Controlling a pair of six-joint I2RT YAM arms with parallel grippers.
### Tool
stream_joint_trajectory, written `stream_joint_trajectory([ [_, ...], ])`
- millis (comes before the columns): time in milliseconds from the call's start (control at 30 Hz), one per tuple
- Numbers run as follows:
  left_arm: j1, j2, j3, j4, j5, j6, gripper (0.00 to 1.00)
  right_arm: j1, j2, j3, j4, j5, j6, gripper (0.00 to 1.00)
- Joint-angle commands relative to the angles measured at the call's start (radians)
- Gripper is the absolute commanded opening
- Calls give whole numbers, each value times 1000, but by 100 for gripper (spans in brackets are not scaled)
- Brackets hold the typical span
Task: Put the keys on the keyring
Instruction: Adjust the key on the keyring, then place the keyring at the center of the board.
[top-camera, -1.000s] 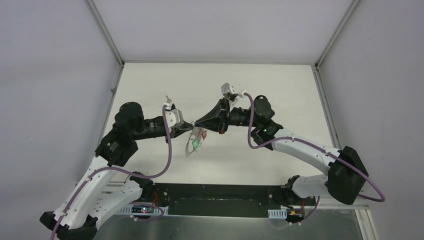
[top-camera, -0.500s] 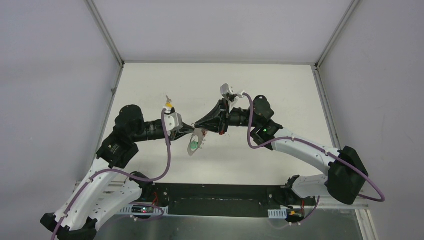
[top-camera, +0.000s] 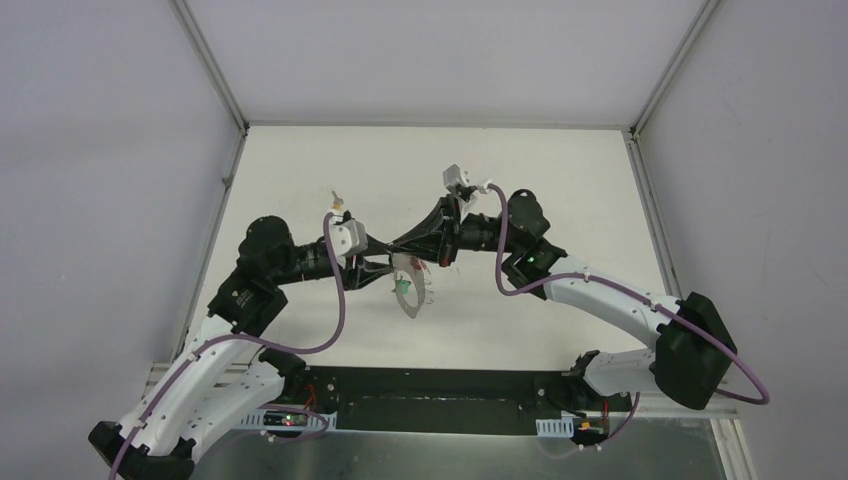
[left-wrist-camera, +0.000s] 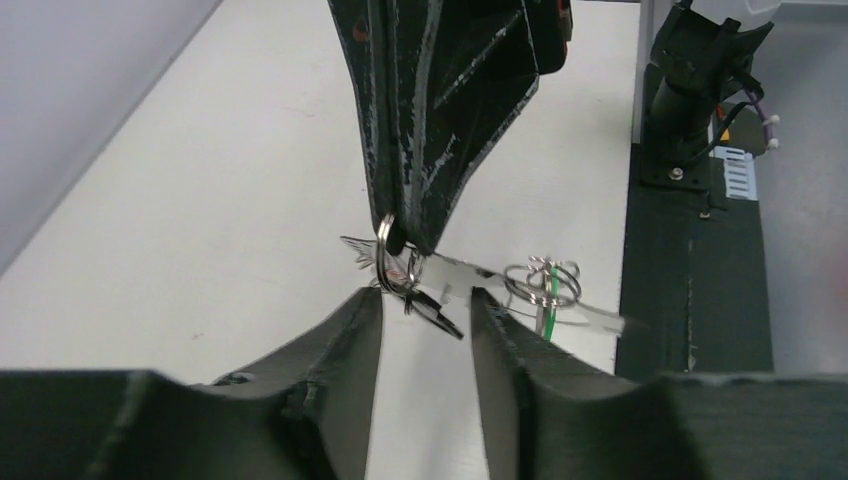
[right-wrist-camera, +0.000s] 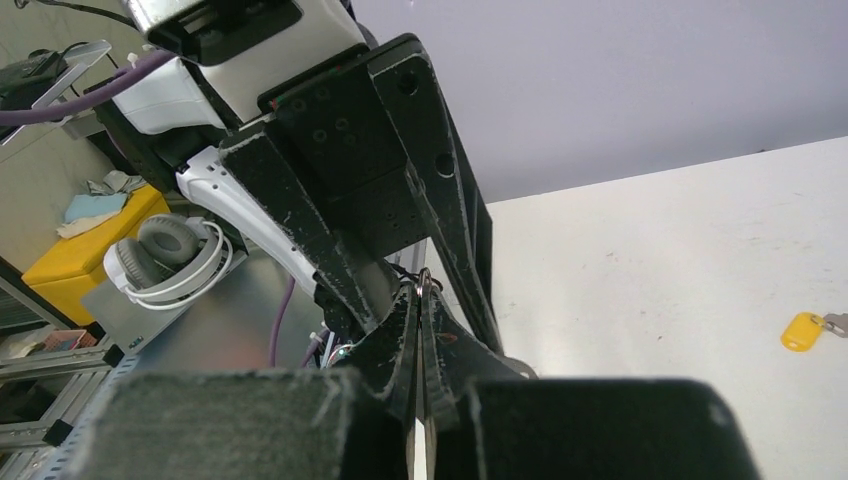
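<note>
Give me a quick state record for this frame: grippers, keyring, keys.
left gripper: open, fingers either side of the hanging metal, not clamped
right gripper: shut on keyring, held up off the table
green key: hanging at the keyring, below where the grippers meet
yellow key: lying loose on the table, apart from both grippers
</note>
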Motion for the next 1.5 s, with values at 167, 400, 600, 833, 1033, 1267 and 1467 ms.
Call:
stream_joint_trajectory([
  [167,-2,-166,-22,-155,-289,-9,92,-59,-121,-51,-45,27,-61,0],
  [400,-2,-184,-5,-230,-467,-141,99,-105,-266,-140,-335,32,-172,0],
  [600,-2,-115,23,-231,-450,-309,99,-115,-339,-116,-706,110,-353,0],
  [833,-2,10,38,-222,-464,-602,99,-111,-185,-19,-962,152,-528,0],
  [1033,-2,64,66,-221,-444,-696,99,-20,-17,22,-901,140,-482,0],
  [1267,-2,-3,36,-233,-576,-759,99,27,119,18,-651,122,-304,1],
  [1467,-2,-98,-39,-272,-691,-867,99,27,154,50,-624,185,-302,25],
])
